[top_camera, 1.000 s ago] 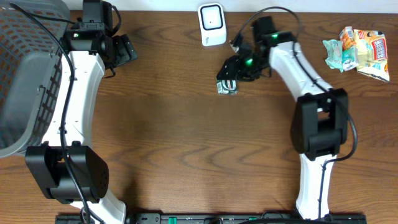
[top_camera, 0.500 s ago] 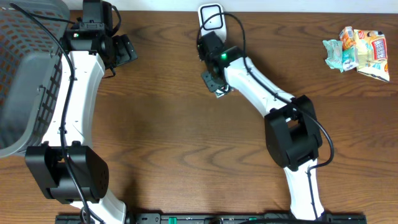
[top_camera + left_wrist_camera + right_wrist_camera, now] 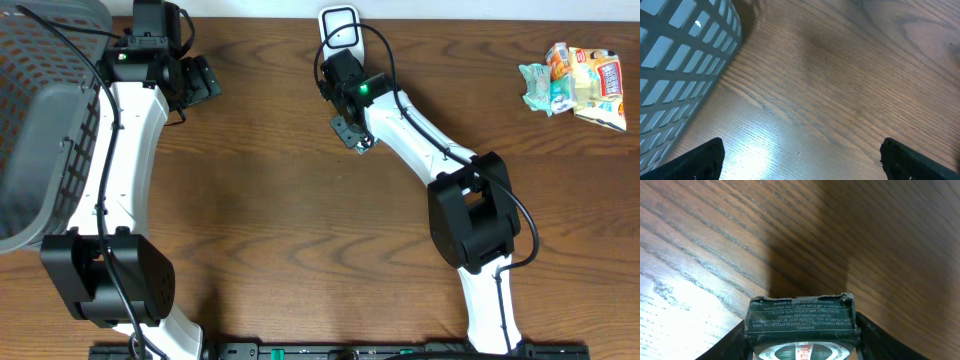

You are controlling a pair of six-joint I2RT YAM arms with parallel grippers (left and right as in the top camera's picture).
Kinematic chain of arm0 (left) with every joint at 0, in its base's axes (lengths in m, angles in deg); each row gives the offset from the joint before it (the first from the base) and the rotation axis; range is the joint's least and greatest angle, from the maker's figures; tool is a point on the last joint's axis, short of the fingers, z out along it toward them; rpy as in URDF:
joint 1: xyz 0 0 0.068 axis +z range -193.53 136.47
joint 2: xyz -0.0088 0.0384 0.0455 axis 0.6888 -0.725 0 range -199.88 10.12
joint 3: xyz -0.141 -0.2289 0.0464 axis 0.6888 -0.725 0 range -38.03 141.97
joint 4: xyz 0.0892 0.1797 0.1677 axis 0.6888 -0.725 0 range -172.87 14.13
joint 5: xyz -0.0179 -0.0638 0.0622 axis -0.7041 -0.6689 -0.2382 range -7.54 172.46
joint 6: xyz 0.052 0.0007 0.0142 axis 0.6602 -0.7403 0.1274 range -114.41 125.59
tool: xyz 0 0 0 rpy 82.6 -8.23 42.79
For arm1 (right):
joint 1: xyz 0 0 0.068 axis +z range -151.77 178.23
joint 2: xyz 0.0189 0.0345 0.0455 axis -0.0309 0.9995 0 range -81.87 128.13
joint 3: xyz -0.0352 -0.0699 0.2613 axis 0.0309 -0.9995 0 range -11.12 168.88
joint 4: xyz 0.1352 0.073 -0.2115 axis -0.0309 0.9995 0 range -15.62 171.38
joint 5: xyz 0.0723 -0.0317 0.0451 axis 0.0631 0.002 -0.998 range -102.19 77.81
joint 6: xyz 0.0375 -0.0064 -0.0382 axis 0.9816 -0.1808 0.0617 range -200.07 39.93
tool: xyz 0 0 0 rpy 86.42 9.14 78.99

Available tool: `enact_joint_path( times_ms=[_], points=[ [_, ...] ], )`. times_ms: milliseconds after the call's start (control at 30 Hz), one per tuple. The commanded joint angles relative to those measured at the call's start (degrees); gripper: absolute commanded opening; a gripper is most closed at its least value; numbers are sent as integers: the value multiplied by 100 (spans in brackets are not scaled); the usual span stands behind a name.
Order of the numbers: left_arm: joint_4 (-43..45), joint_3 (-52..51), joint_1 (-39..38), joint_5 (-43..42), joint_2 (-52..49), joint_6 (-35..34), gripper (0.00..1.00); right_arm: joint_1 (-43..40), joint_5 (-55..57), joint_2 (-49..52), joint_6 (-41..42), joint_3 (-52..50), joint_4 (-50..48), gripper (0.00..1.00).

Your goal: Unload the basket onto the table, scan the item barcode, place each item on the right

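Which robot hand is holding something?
The right hand: its fingers squeeze a dark green box near the white scanner. The left hand is open and empty, beside the basket.

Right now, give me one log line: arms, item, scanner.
right gripper: shut on box, near scanner | left gripper: open, empty, by basket | packets: far right corner | scan: cannot tell
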Motion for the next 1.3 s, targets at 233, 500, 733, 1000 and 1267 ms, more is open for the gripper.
enact_joint_path(
  times_ms=[233, 500, 733, 1000, 1267],
  points=[
    [-2, 33, 0, 72, -33, 33, 98, -52, 90, -232, 1268, 81, 87, 99],
    [-2, 33, 0, 72, -35, 33, 98, -116, -857, -680, 3038, 227, 267, 99],
    [-2, 33, 0, 72, -35, 33, 98, -173, -531, -487, 5257, 205, 518, 97],
    [-2, 33, 0, 72, -33, 33, 98, -221, -507, -31, 6284, 179, 136, 99],
    [-2, 33, 0, 74, -35, 33, 98, -269, -522, 457, 6345, 177, 162, 86]
  ],
)
